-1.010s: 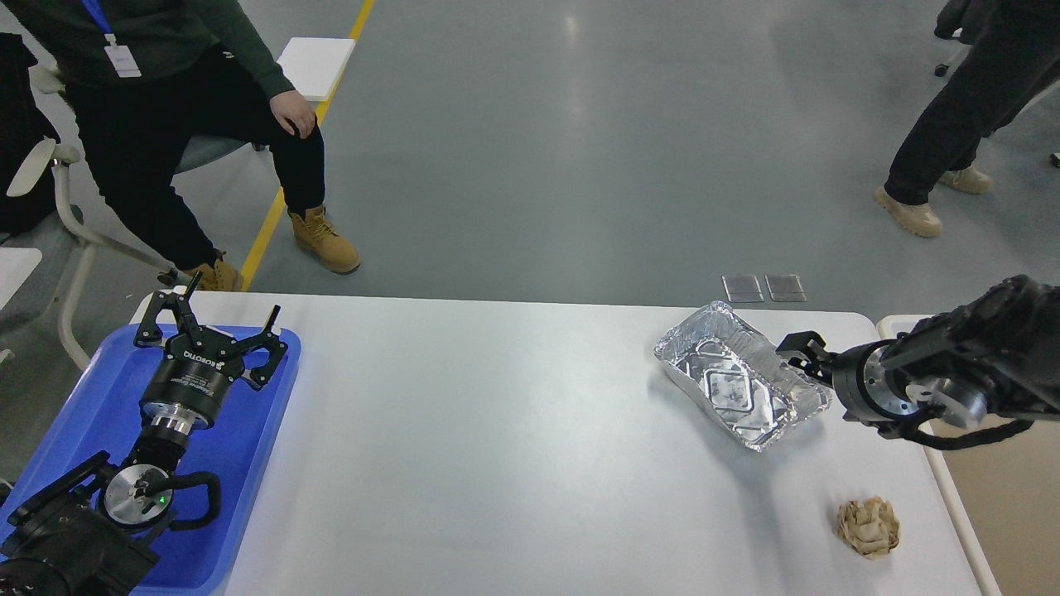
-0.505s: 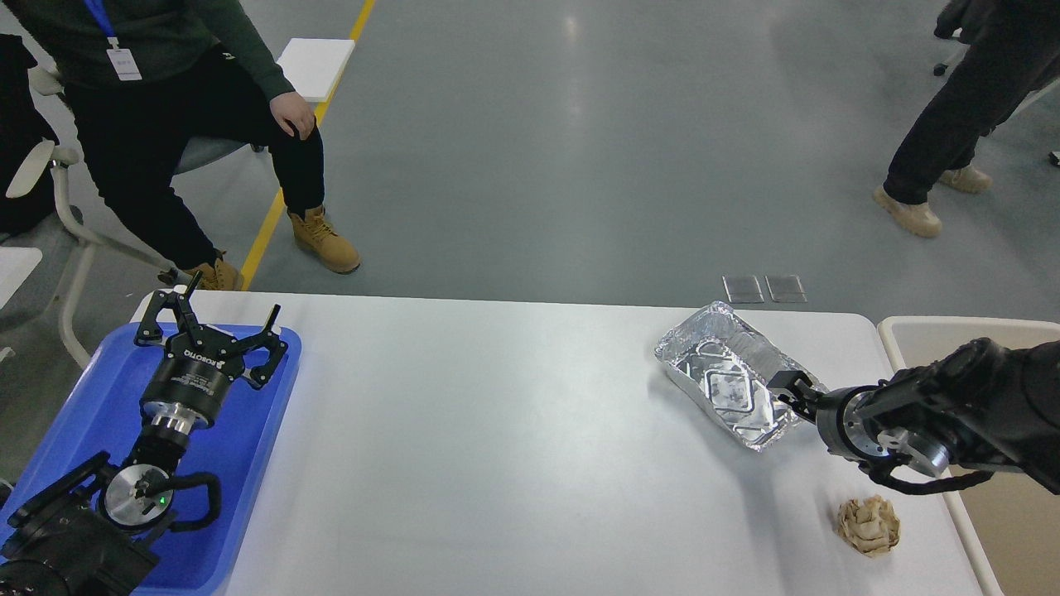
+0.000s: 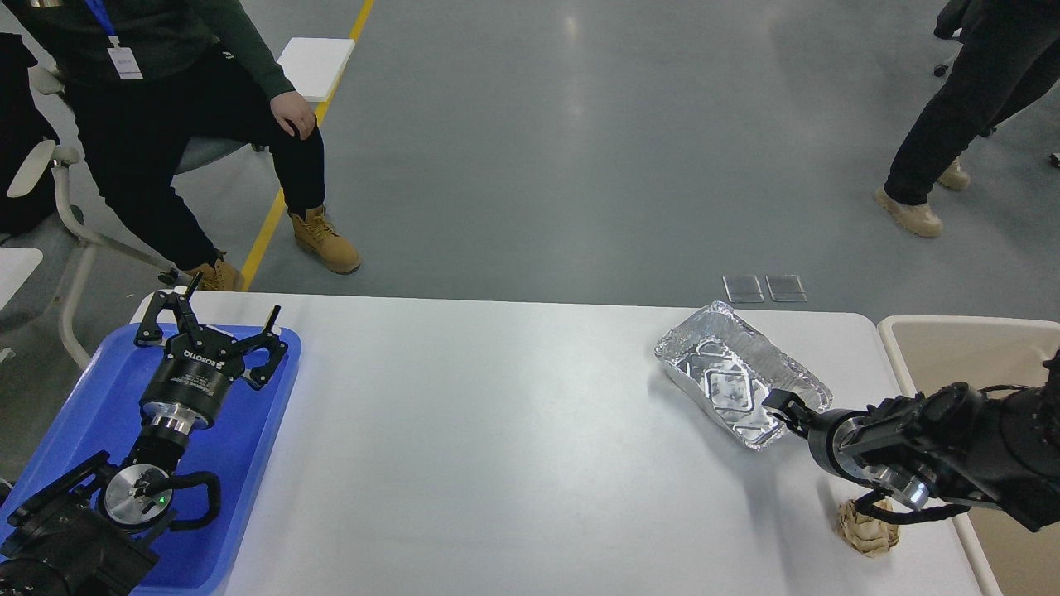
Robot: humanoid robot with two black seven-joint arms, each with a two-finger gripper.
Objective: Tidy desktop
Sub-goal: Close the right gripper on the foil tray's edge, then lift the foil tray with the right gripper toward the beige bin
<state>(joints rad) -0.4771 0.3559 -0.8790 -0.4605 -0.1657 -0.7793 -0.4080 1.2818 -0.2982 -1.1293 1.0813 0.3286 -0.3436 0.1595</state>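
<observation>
Reaching right gripper against near end of foil tray at 3 o'clock on desktop, likely for binning; finger spread unclear; left gripper splayed wide, parked over blue tray at 9 o'clock; crumpled paper at 4 o'clock.

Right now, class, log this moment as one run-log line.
task: tidy desktop | left gripper: open, over blue tray | right gripper: at foil tray near end, state unclear | crumpled paper: on desktop
</observation>
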